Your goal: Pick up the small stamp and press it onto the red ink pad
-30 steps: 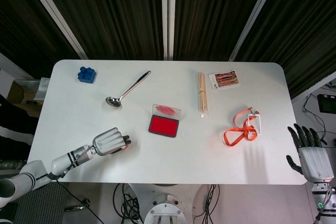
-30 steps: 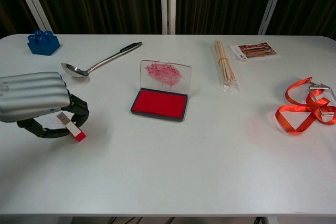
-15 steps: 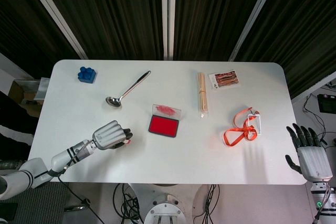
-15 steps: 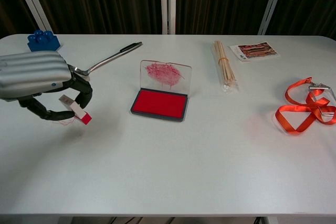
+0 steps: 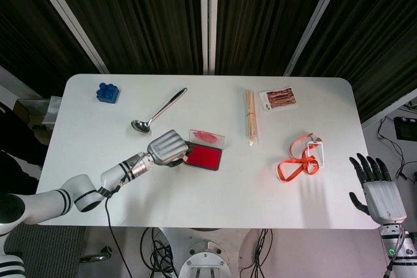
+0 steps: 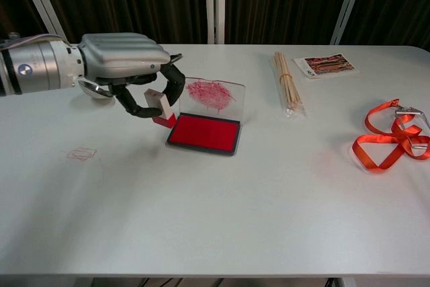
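Note:
My left hand [image 6: 127, 65] holds the small stamp [image 6: 158, 105], a pale block with a red base, pinched between its dark fingers. The stamp hangs in the air just left of the red ink pad [image 6: 203, 132], its red end pointing down toward the pad's left edge. The pad lies open with its clear stained lid [image 6: 212, 94] standing up behind it. In the head view the left hand [image 5: 167, 147] covers the stamp beside the ink pad [image 5: 204, 156]. My right hand [image 5: 376, 190] rests off the table's right front corner, fingers spread, holding nothing.
A ladle [image 6: 127, 77] and a blue toy block [image 5: 107, 92] lie at the back left. A bundle of wooden sticks [image 6: 287, 90], a picture card [image 6: 326, 64] and an orange lanyard [image 6: 393, 134] lie to the right. A faint red stamp mark [image 6: 81, 154] shows at front left.
My left hand has lifted the stamp off the front left of the table and carried it right and away, up to the ink pad's left edge. The right hand barely moved.

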`<state>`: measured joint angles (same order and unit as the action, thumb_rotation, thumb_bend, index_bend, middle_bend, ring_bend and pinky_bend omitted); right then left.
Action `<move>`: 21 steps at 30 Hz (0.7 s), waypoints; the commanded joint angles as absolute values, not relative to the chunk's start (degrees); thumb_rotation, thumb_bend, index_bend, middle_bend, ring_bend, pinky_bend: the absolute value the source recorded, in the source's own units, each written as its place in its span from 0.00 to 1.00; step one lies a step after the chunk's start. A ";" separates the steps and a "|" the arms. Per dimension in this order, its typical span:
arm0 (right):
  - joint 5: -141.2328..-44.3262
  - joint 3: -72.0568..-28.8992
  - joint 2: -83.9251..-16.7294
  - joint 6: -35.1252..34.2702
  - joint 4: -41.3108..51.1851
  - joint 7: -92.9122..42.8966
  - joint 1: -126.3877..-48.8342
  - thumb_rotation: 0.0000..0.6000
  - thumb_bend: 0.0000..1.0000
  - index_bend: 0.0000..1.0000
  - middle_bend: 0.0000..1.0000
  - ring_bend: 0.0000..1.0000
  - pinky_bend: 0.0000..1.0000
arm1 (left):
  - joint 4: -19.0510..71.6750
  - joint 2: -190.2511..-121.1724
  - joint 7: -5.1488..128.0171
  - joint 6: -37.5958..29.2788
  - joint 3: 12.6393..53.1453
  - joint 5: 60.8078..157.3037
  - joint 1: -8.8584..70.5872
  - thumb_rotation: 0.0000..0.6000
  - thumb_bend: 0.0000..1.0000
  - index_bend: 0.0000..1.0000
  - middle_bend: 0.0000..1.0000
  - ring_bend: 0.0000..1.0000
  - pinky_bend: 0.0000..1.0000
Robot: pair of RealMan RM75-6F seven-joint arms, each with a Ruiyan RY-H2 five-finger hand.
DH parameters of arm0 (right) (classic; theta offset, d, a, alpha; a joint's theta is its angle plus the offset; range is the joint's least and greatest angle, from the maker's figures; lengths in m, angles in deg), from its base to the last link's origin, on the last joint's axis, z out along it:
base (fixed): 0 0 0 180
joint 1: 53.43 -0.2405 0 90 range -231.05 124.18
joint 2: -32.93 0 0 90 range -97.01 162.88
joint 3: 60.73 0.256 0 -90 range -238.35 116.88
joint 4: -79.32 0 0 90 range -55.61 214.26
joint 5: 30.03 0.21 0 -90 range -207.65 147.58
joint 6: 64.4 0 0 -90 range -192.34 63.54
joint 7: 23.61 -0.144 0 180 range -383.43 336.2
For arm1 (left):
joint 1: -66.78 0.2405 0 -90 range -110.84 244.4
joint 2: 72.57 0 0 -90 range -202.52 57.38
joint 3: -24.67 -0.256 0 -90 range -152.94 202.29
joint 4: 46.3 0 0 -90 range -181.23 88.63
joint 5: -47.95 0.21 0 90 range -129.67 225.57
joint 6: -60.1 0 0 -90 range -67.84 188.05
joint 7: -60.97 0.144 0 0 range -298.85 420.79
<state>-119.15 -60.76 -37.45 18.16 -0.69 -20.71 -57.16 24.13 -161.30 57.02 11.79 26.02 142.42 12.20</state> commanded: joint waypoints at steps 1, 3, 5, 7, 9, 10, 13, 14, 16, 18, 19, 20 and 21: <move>-119.03 -60.78 -37.39 18.14 -0.47 -20.99 -57.11 1.00 0.23 0.00 0.00 0.00 0.00 | 23.11 -164.28 58.91 14.52 27.99 139.90 10.01 1.00 0.44 0.57 0.55 0.91 0.99; -118.89 -60.78 -37.33 18.04 -0.26 -21.28 -57.11 1.00 0.23 0.00 0.00 0.00 0.00 | 22.27 -165.52 58.81 15.28 28.67 139.01 9.29 1.00 0.44 0.57 0.55 0.91 0.99; -118.78 -60.80 -37.26 17.91 -0.15 -21.46 -57.12 1.00 0.23 0.00 0.00 0.00 0.00 | 21.54 -166.44 58.30 15.93 29.20 138.34 8.64 1.00 0.45 0.57 0.55 0.91 0.99; -118.82 -60.86 -37.18 17.90 -0.21 -21.50 -57.12 1.00 0.23 0.00 0.00 0.00 0.00 | 20.00 -167.78 58.00 16.37 29.59 137.89 7.96 1.00 0.45 0.57 0.55 0.91 0.99; -119.01 -60.96 -37.15 17.99 -0.26 -21.45 -57.11 1.00 0.23 0.00 0.00 0.00 0.00 | 18.45 -168.99 57.61 16.95 29.78 137.56 7.33 1.00 0.45 0.57 0.55 0.91 0.99; -119.11 -61.03 -37.15 17.97 -0.27 -21.35 -57.12 1.00 0.23 0.00 0.00 0.00 0.00 | 17.29 -169.86 57.32 17.36 29.86 137.37 6.91 1.00 0.45 0.57 0.55 0.91 0.99; -119.18 -61.11 -37.18 17.76 -0.43 -21.27 -57.24 1.00 0.23 0.00 0.00 0.00 0.00 | 14.09 -172.17 56.58 17.82 30.05 137.16 5.94 1.00 0.45 0.57 0.55 0.91 0.99; -119.17 -61.10 -37.18 17.70 -0.44 -21.24 -57.28 1.00 0.23 0.00 0.00 0.00 0.00 | 13.22 -172.77 56.28 17.89 30.11 137.09 5.70 1.00 0.45 0.57 0.56 0.91 0.99; -119.09 -61.03 -37.19 17.56 -0.44 -21.26 -57.39 1.00 0.23 0.00 0.00 0.00 0.00 | 11.66 -173.85 55.43 18.12 30.00 137.02 5.28 1.00 0.45 0.57 0.56 0.91 0.99; -119.03 -60.98 -37.17 17.49 -0.46 -21.32 -57.46 1.00 0.23 0.00 0.00 0.00 0.00 | 10.09 -174.75 54.92 18.16 29.67 137.24 4.94 1.00 0.45 0.57 0.56 0.91 0.99; -119.01 -60.96 -37.14 17.48 -0.45 -21.38 -57.49 1.00 0.23 0.00 0.00 0.00 0.00 | 9.44 -175.09 54.68 18.19 29.48 137.31 4.85 1.00 0.45 0.57 0.56 0.91 0.99; -119.00 -60.95 -37.13 17.49 -0.44 -21.43 -57.50 1.00 0.23 0.00 0.00 0.00 0.00 | 8.86 -175.40 54.41 18.20 29.31 137.36 4.80 1.00 0.45 0.57 0.56 0.91 0.99; -118.95 -60.93 -37.10 17.47 -0.39 -21.48 -57.50 1.00 0.23 0.00 0.00 0.00 0.00 | 8.27 -175.74 54.01 18.17 29.09 137.39 4.78 1.00 0.45 0.57 0.56 0.91 0.99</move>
<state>-118.94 -60.93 -37.11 17.47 -0.39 -21.48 -57.50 9.00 -175.15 54.58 18.09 29.44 137.30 5.00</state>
